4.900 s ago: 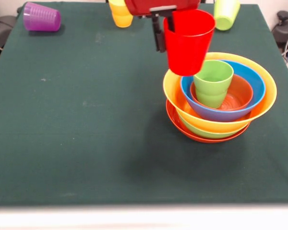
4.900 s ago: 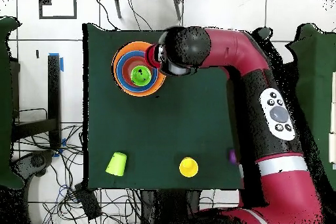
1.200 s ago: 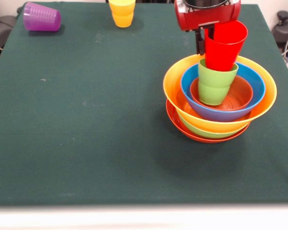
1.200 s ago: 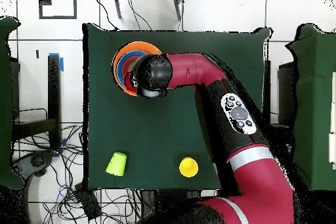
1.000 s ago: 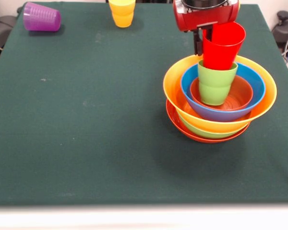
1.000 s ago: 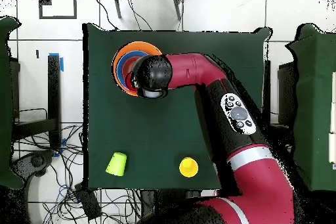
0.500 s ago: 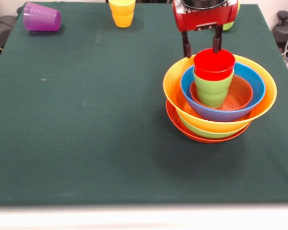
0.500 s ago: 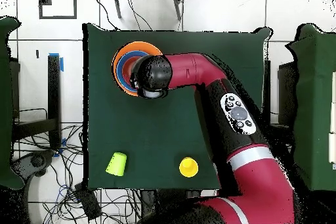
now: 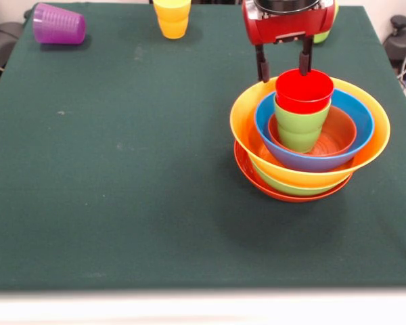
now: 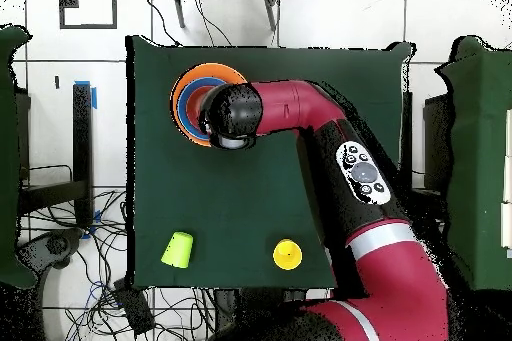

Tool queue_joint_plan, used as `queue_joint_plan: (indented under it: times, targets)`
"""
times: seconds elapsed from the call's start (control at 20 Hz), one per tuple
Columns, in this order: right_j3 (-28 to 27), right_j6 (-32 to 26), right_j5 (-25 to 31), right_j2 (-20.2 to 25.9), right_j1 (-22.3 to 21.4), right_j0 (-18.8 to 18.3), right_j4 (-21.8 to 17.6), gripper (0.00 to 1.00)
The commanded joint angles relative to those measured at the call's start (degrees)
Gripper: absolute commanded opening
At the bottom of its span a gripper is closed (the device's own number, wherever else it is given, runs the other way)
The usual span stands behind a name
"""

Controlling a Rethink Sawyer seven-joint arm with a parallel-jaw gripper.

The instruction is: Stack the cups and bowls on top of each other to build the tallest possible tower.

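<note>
hand [image 9: 281, 66] spread open, holding nothing, fingers just behind the red cup [image 9: 304, 91] | change: red cup, gripped and tilted a second ago, now released and nested in the green cup [image 9: 300, 127] atop the bowls [image 9: 310, 139] | tower one cup taller | left on desk [image 9: 122, 169]: yellow cup [image 9: 171, 16], purple cup [image 9: 59, 24] on its side

The green table cloth [image 9: 122, 169] is free across the left and the near part. The tower [image 9: 310, 145] of bowls blocks the right side, with the gripper [image 9: 282, 68] spread open just behind its red cup [image 9: 304, 90]. The purple cup [image 9: 58, 24] and the yellow cup [image 9: 171, 17] are along the far edge.
</note>
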Motion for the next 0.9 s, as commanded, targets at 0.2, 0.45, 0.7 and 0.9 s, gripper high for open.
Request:
queue_joint_plan:
  times: [0.2, 0.45, 0.7, 0.9]
  targets:
    - [-0.5, -4.8, 1.2, -1.4, -0.5, 0.1, -3.5, 1.00]
    - [10.0, -8.1, 2.7, -1.6, -9.3, -4.3, -2.9, 1.00]
    - [18.0, -12.0, 0.0, 1.3, -14.2, -10.8, -2.2, 1.00]
    - [24.3, -12.5, -3.1, 2.5, -17.6, -15.1, -4.0, 1.00]
